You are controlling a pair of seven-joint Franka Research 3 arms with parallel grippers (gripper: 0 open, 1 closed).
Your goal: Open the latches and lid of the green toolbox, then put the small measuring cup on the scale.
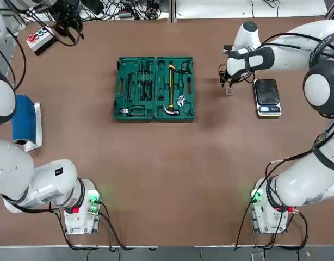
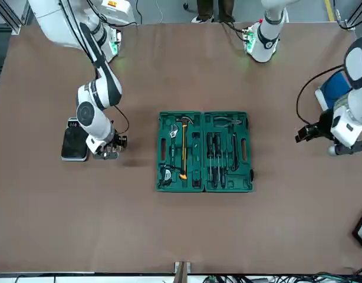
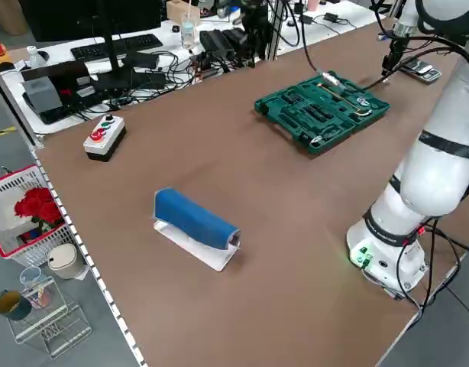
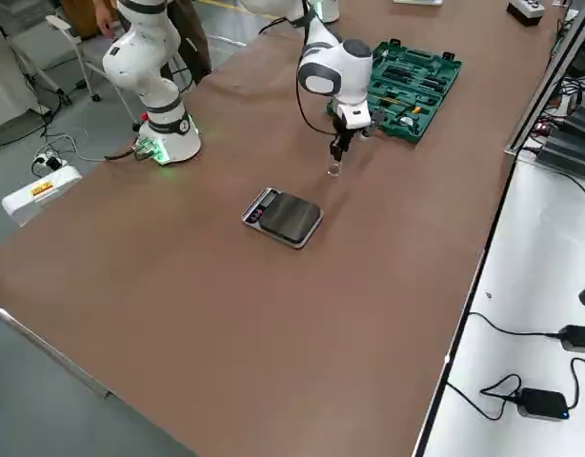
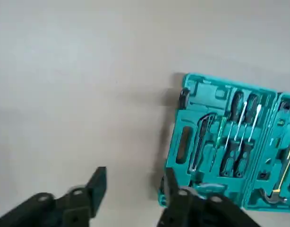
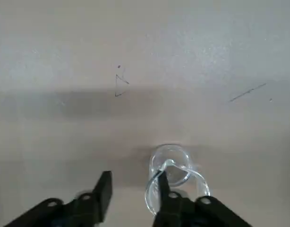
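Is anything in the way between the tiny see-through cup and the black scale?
No, nothing visible. The small measuring cup stands on bare table beside the scale, with only brown tabletop between them. The right gripper is right at the cup, one finger at its rim.

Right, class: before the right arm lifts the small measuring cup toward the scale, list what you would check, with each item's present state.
1. Green toolbox lid open, lying flat: ok.
2. Small measuring cup still on the table beside the scale, not on it: ok to pick.
3. Right gripper fingers either side of the cup wall, one inside the cup: ok.
4. Grip closed on the cup: not yet.
5. Scale plate bare: ok.
6. Left gripper clear of the toolbox: ok.
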